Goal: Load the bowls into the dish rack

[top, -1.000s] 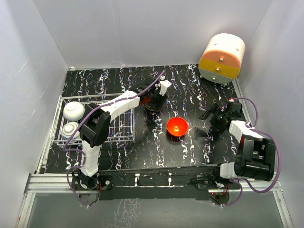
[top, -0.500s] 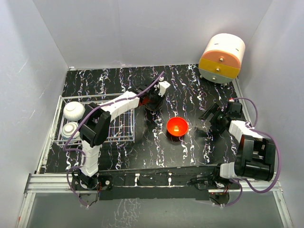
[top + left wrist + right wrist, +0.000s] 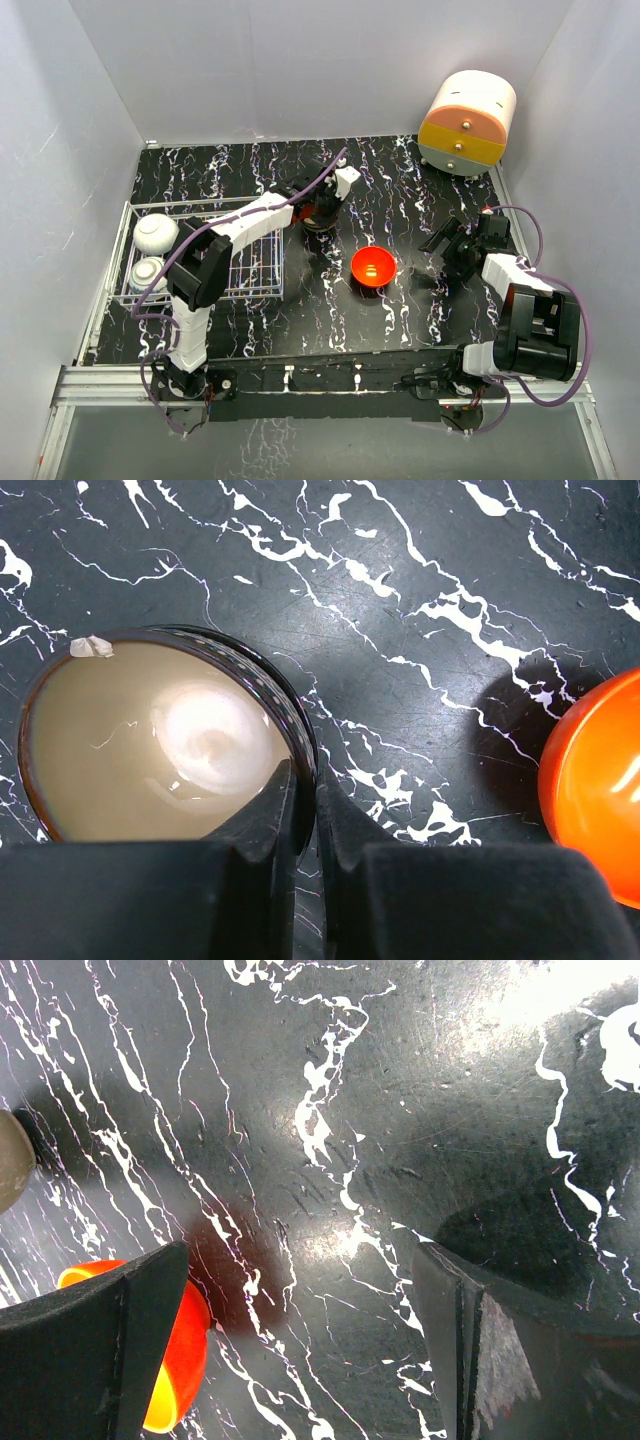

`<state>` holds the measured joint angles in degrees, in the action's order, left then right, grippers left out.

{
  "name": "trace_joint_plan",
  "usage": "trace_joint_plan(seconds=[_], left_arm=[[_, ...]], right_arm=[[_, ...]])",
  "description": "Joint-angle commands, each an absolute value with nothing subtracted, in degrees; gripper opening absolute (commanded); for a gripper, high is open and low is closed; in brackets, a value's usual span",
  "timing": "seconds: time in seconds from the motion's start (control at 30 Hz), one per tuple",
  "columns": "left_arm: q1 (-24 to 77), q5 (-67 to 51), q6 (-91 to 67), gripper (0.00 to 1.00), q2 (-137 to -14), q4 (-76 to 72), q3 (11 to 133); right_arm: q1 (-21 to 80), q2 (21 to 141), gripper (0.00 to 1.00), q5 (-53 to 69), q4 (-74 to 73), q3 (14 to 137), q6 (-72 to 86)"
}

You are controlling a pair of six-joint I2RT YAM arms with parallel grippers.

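The brown bowl (image 3: 150, 740), cream-gold inside with a dark rim, sits on the black marbled table. My left gripper (image 3: 305, 780) is shut on its right rim, one finger inside and one outside. From above, the left gripper (image 3: 320, 208) covers most of that bowl. The glossy red-orange bowl (image 3: 373, 267) stands at the table's middle, and its edge shows in the left wrist view (image 3: 595, 790). My right gripper (image 3: 452, 250) hangs open to the right of it, its jaws wide apart with nothing between them, the red bowl (image 3: 188, 1355) beside its left finger. The dish rack (image 3: 250, 262) at the left holds a white bowl (image 3: 155, 233) and a patterned bowl (image 3: 147, 273).
A round cream-and-orange drawer cabinet (image 3: 468, 122) stands at the back right corner. Grey walls close in the table on three sides. The rack's right half is bare wire grid.
The left gripper's jaws have closed onto the brown bowl's rim. The right arm and the red bowl have not moved.
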<state>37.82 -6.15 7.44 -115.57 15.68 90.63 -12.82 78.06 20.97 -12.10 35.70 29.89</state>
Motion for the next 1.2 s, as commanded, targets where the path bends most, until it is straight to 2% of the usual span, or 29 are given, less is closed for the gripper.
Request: trace_joint_plan(seconds=[0.0,0.3,0.7,0.9,1.17], left_arm=[[37.53,-6.37,6.46,0.00,-111.43,18.18,90.21],[37.81,-0.12,6.12,0.00,-107.37,20.90,94.23],[37.88,-7.14,0.17,0.00,-94.63,12.02,91.65],[36.95,-9.40,-8.33,0.00,-79.90,2.98,82.06],[24.32,-16.87,-24.10,0.00,-63.29,-5.90,64.43]], right_arm=[[-13.12,77.61,0.98,21.08,-9.57,35.37,29.18],[-13.20,78.04,0.98,21.35,-9.45,35.48,29.26],[-13.18,77.61,0.98,21.24,-9.75,35.73,29.27],[-13.18,77.87,0.98,22.02,-9.41,35.60,29.31],[-13.18,77.22,0.98,23.31,-8.92,34.89,29.44]])
